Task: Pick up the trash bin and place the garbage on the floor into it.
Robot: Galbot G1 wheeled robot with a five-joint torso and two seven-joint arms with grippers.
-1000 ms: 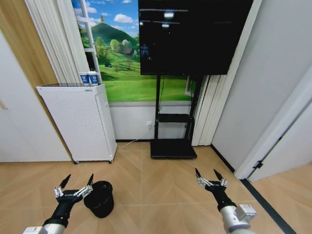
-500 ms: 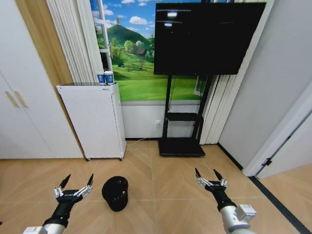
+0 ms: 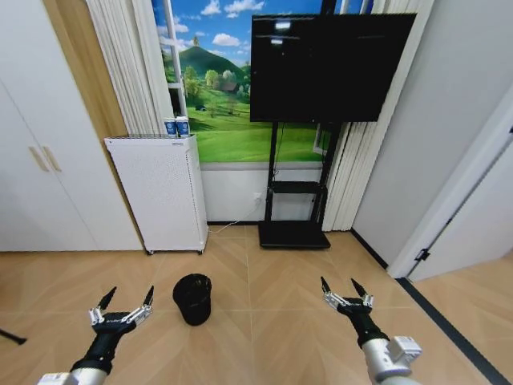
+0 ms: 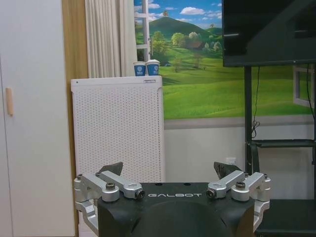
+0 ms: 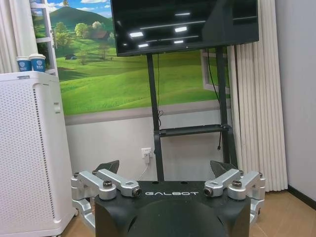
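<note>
The trash bin point(image 3: 192, 298) is a small round black bin with a black liner, standing upright on the wooden floor ahead of me and a little left of centre. My left gripper point(image 3: 123, 301) hangs open and empty to the left of the bin, well short of it. On the right, my right gripper point(image 3: 346, 289) is also open and holds nothing. In each wrist view the gripper's own fingers are spread, left gripper point(image 4: 172, 170) and right gripper point(image 5: 168, 167). The garbage is out of view.
A tall white perforated appliance point(image 3: 160, 192) stands against the wall behind the bin, with two blue-and-white paper cups point(image 3: 176, 126) on top. A TV on a black stand point(image 3: 295, 233) is at centre right. White cupboard doors point(image 3: 48, 160) fill the left; a doorway point(image 3: 473, 241) opens at right.
The whole head view has shifted as the camera moved back and turned left: the bin now looks farther off and nearer the centre, and more floor shows. Both grippers keep their pose.
</note>
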